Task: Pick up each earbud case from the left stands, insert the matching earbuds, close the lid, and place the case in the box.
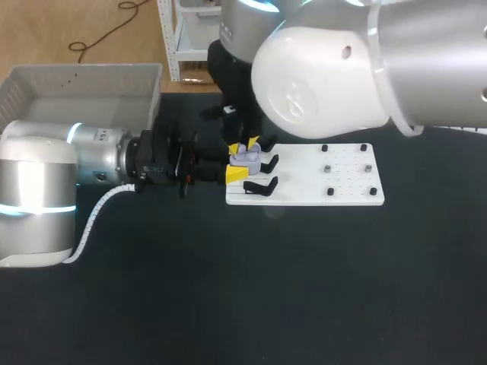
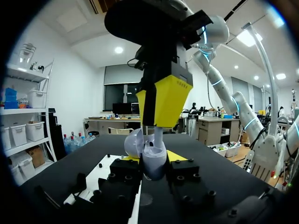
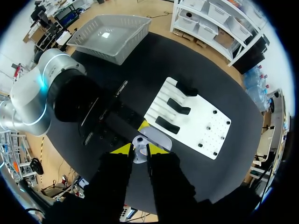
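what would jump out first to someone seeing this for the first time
The open lavender earbud case, clamped in the left gripper at the left edge of the white pegged board, draws the eye first. The right gripper hangs directly above it. A grey plastic basket sits at the table's far left corner.

The case (image 1: 245, 157), pale lavender and rounded, is held with its lid open over the left edge of the white board (image 1: 350, 192). Three black stands (image 3: 179, 107) line that edge. The box (image 1: 84, 84), a pale grey basket, sits well left of the board, past its far corner.
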{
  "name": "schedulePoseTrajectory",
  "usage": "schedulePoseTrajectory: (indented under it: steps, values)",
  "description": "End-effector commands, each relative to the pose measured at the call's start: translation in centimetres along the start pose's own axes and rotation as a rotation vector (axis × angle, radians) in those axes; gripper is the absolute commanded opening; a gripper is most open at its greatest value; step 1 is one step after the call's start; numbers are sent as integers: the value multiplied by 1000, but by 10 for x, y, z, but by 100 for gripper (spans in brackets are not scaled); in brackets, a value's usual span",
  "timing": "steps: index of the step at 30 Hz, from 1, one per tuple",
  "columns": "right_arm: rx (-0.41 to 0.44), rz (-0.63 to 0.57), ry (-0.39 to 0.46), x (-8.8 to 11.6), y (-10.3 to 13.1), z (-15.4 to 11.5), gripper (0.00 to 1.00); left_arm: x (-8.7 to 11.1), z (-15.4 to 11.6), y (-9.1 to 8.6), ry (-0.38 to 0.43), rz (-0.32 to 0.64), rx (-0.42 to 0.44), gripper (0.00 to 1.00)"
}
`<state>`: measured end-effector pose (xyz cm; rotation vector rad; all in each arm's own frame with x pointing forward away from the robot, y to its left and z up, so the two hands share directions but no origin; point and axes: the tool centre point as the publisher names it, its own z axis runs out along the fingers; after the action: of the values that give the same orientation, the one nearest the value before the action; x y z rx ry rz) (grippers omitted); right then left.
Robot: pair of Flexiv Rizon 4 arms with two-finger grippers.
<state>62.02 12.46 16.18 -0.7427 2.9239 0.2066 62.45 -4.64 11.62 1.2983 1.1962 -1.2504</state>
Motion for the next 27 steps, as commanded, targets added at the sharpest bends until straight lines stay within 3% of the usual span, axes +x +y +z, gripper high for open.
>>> schedulePoseTrajectory:
  steps: [1,27]
  values:
    - [0,2,-1,-2,0,3,0,0,0,-1,0,2,-5,0]
    - [13,1,15,-3,0,16,0,0,0,-1,0,2,-5,0]
